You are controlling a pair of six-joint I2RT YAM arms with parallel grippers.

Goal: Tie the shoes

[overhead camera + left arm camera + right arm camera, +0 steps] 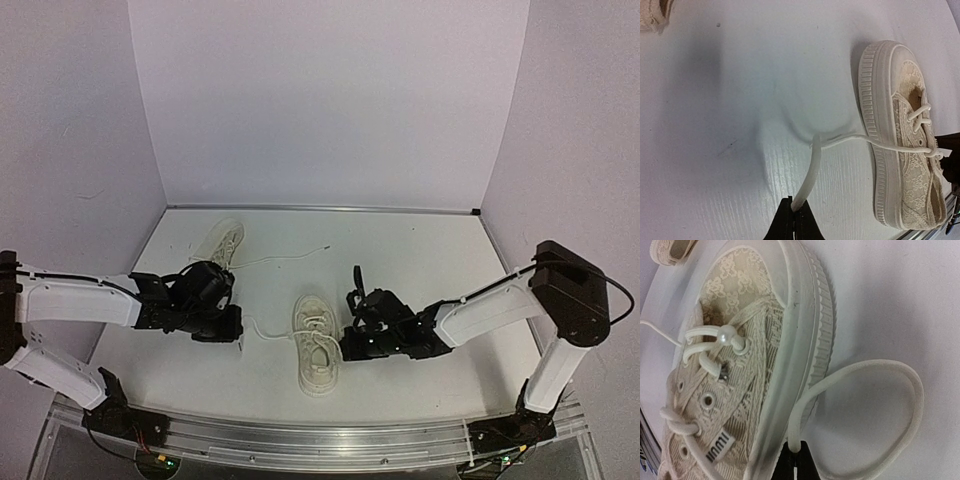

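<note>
The cream-white canvas lace-up sneaker [316, 345] lies near centre, between both grippers. Left gripper [795, 212], at its left, is clamped on one thin white lace end [810, 175]. The right gripper [796, 452], just right of the sneaker, is clamped on the other lace [875, 365]. Second matching sneaker [222, 245] lies far left.

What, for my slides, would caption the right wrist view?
Right pincer shut on the looped lace beside the cream lace-patterned shoe.

Near shoe [317, 343] in the middle of the bench [430, 250], far shoe [225, 243] behind it to the left, left jaws left of the near shoe with its lace [840, 141] between them, right jaws just beside its right side, by a lace loop [875, 364]
</note>
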